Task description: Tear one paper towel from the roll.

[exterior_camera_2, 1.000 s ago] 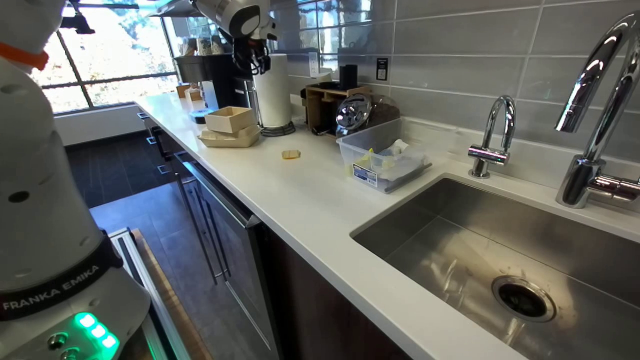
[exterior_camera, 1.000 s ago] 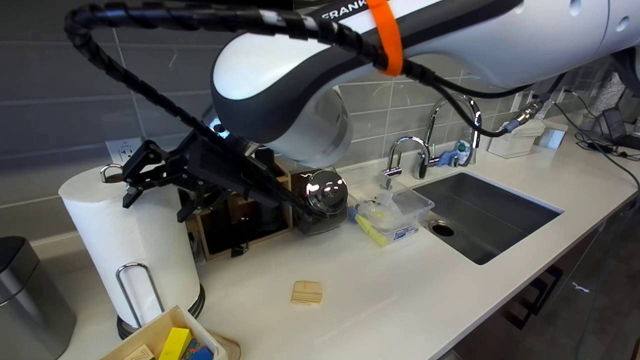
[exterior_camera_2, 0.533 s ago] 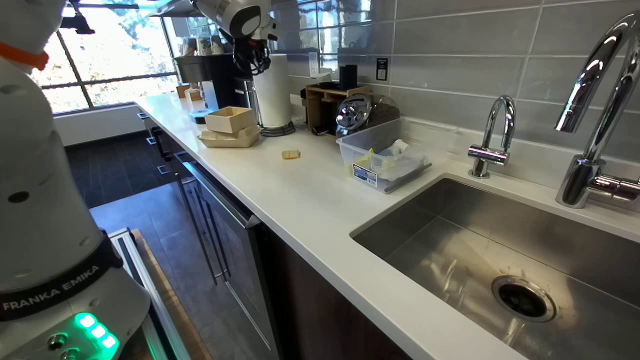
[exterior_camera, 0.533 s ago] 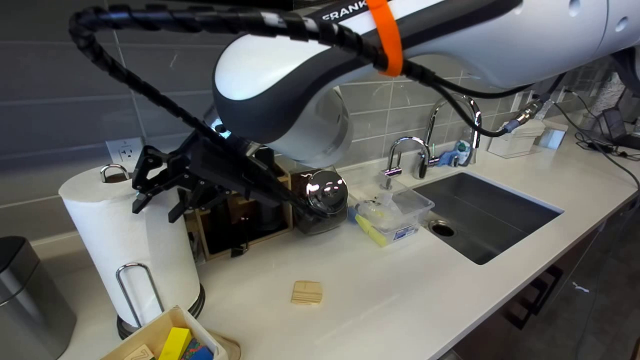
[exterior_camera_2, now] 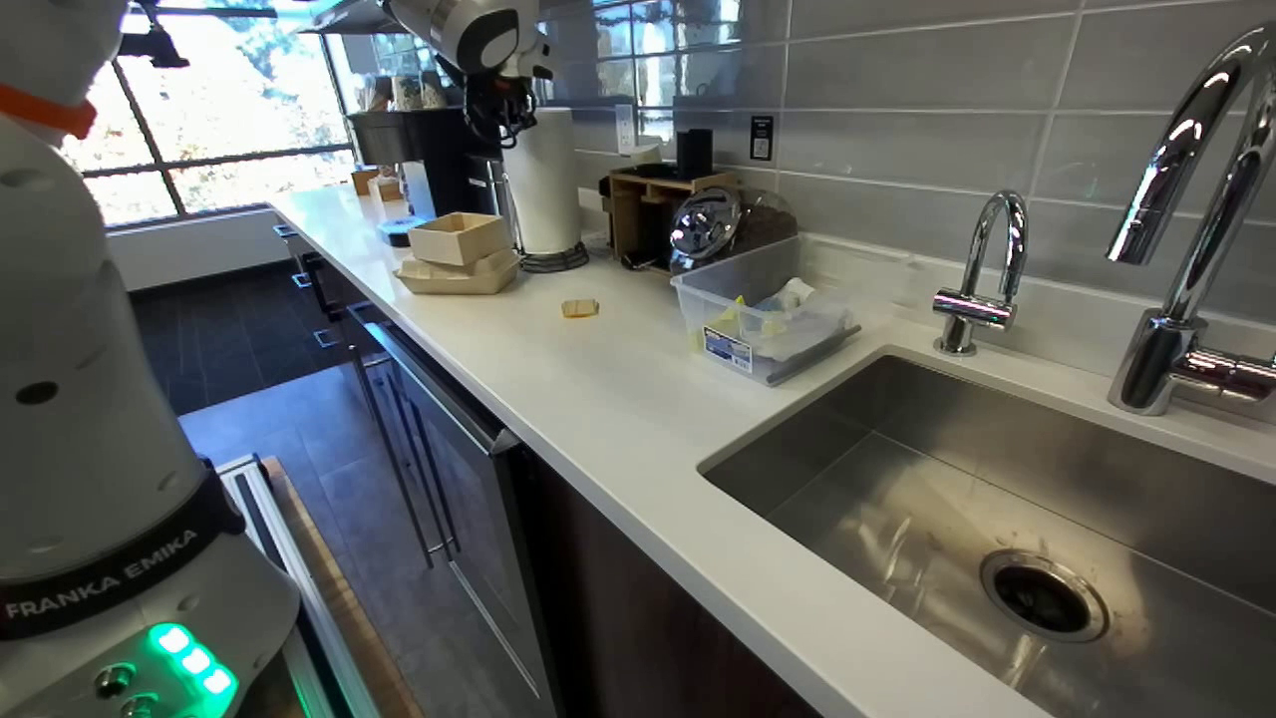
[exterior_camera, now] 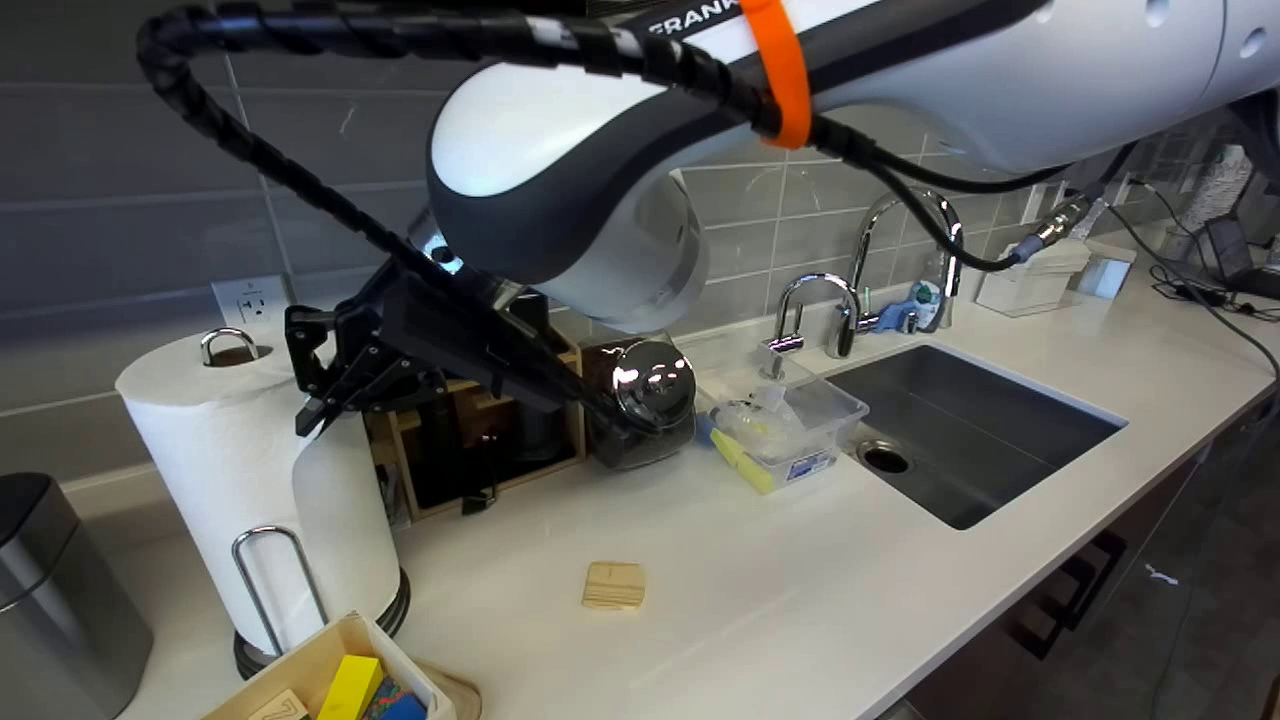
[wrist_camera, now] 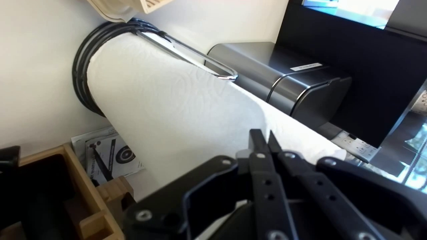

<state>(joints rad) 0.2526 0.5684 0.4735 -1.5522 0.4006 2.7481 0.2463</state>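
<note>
The roll (exterior_camera: 200,470) stands upright on its wire holder (exterior_camera: 275,535) against the tiled wall; it also shows in an exterior view beside the arm, the roll (exterior_camera_2: 543,189). Its loose outer sheet, the paper towel (exterior_camera: 345,490), is still on the roll, with an edge curving up to my fingertips. My gripper (exterior_camera: 318,415) is at the upper part of the roll, pinching that edge. In the wrist view the gripper (wrist_camera: 266,141) has its jaws nearly together, the paper towel (wrist_camera: 200,106) running up to them from the left. The exact pinch point is partly hidden.
A grey metal bin (exterior_camera: 65,600) stands beside the roll. In front of it is a box of blocks (exterior_camera: 350,650). A wooden organizer (exterior_camera: 490,440), glass jar (exterior_camera: 645,400) and clear plastic tub (exterior_camera: 790,430) line the wall. A small tan block (exterior_camera: 613,585) lies on the counter.
My gripper has gone from open to shut, staying in place at the roll. The towel's edge has gathered into a curved fold at the fingertips.
</note>
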